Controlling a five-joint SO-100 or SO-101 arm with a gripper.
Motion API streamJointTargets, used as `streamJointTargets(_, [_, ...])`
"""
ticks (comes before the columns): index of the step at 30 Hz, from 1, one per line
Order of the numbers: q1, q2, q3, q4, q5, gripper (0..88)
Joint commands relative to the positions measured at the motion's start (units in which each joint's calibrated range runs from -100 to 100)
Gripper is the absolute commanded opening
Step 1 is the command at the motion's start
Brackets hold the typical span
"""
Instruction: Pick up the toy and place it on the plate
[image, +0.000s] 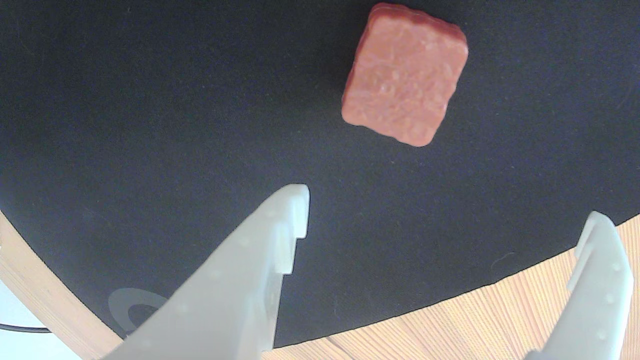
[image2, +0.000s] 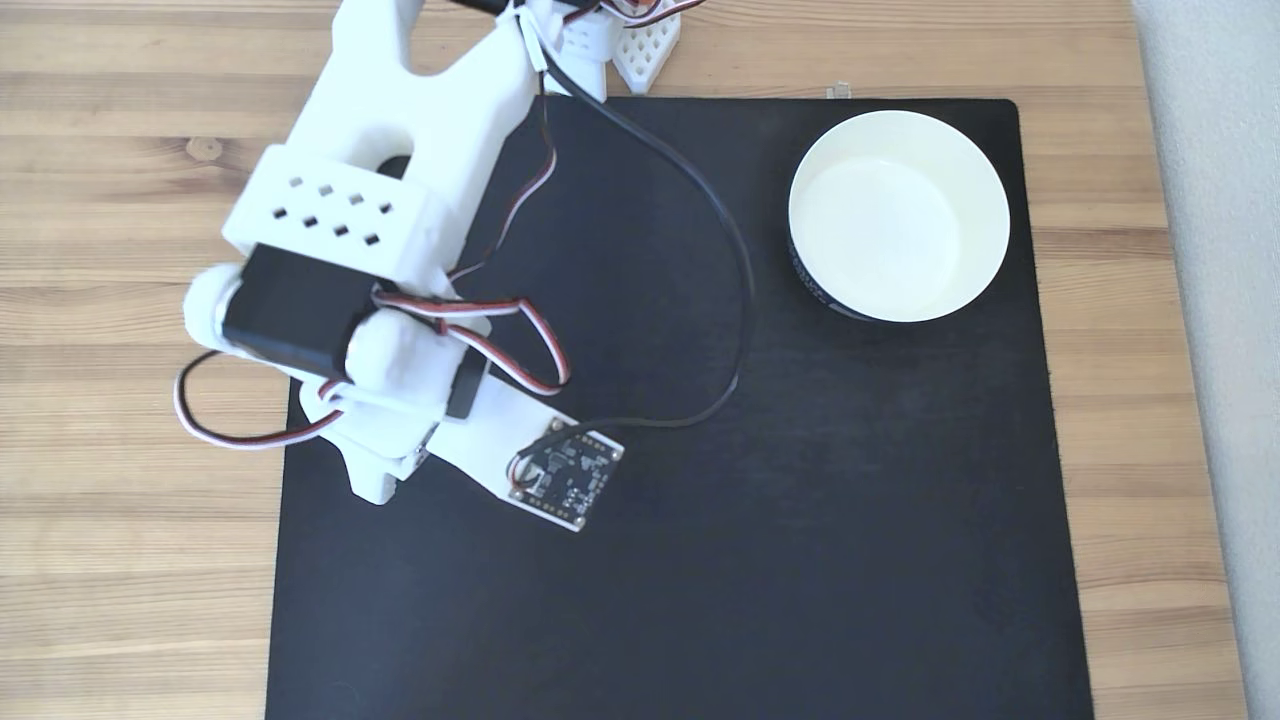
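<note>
In the wrist view the toy (image: 405, 75), a reddish-brown square with rounded corners and a rough top, lies flat on the black mat. My gripper (image: 447, 205) is open, its two white fingers spread wide just short of the toy and holding nothing. In the fixed view the plate (image2: 985, 170), a round white dish with a dark outer band, stands empty at the mat's upper right. My white arm (image2: 380, 150) hangs over the mat's left side, far from the plate, and hides the toy in that view.
The black mat (image2: 700, 560) covers most of the wooden table (image2: 120, 560). Its edge runs close under my fingers in the wrist view, with bare wood (image: 475, 325) beyond. A black cable (image2: 735, 300) loops across the mat between arm and plate.
</note>
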Motion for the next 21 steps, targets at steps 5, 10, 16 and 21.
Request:
streamJointTargets(5, [0.16,-0.42,-1.9,1.35,-1.39,37.8])
streamJointTargets(10, [0.25,-0.42,-1.81,1.18,-5.05,38.0])
streamJointTargets(16, [0.5,-0.42,-1.81,1.26,-11.41,37.9])
streamJointTargets(21, [0.33,-0.42,-1.81,1.01,-14.6,37.7])
